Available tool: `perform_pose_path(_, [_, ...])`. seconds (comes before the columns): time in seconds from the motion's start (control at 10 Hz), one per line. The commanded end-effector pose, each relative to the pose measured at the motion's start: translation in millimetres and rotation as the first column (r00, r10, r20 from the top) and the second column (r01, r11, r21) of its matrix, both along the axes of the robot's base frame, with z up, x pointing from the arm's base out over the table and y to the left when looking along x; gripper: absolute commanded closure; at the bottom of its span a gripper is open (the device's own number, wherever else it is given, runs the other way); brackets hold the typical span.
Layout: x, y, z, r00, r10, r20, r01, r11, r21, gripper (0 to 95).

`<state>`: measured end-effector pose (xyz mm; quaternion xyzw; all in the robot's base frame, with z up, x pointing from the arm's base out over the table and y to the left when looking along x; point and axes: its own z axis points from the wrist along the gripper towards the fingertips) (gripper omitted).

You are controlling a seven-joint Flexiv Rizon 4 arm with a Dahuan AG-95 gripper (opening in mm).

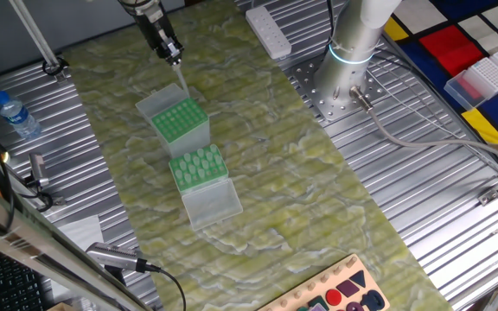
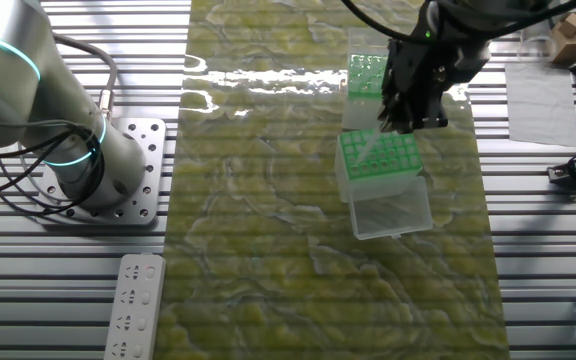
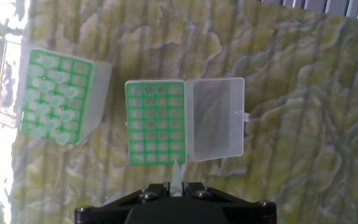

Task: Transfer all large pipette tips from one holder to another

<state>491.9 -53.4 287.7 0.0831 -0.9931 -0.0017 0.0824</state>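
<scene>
My hand point(image 1: 173, 53) grips one pipette tip point(image 1: 181, 79), long axis vertical, point down (over the empty rack point(image 1: 180, 120)); target holes lie directly below.

One fixed view looks down steeply from high above one long side of the worktop point(image 1: 335, 216), far enough back to take in the arm's base point(image 1: 340, 82). The other fixed view looks down from the opposite side, somewhat nearer. The hand view faces almost straight down, close over the mat. All three share the two tip holders point(image 1: 190, 147) point(image 2: 380, 165) point(image 3: 157, 121).
</scene>
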Motion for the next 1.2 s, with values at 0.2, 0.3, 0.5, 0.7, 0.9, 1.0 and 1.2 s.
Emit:
perform_pose_path(0.2, [3.0, 0.1, -1.6, 1.000, -0.002, -0.002, 0.002, 1.000, 0.000, 95.0])
perform_pose_path(0.3, [3.0, -0.7, -2.5, 1.000, -0.001, 0.000, 0.001, 1.000, 0.001, 95.0])
perform_pose_path(0.5, [3.2, -2.1, -3.9, 1.000, 0.002, 0.002, -0.002, 1.000, 0.002, 95.0])
perform_pose_path(0.7, [2.9, -2.4, -5.5, 1.000, 0.004, 0.001, -0.004, 1.000, 0.003, 95.0])
perform_pose_path(0.9, [1.5, -2.5, -8.4, 1.000, 0.006, 0.004, -0.006, 1.000, 0.004, 95.0])
perform_pose_path(1.0, [0.6, -2.4, -10.8, 1.000, 0.009, 0.007, -0.009, 1.000, 0.004, 95.0])
perform_pose_path(1.2, [0.0, -1.0, -15.8, 1.000, 0.009, 0.012, -0.009, 1.000, 0.005, 95.0])
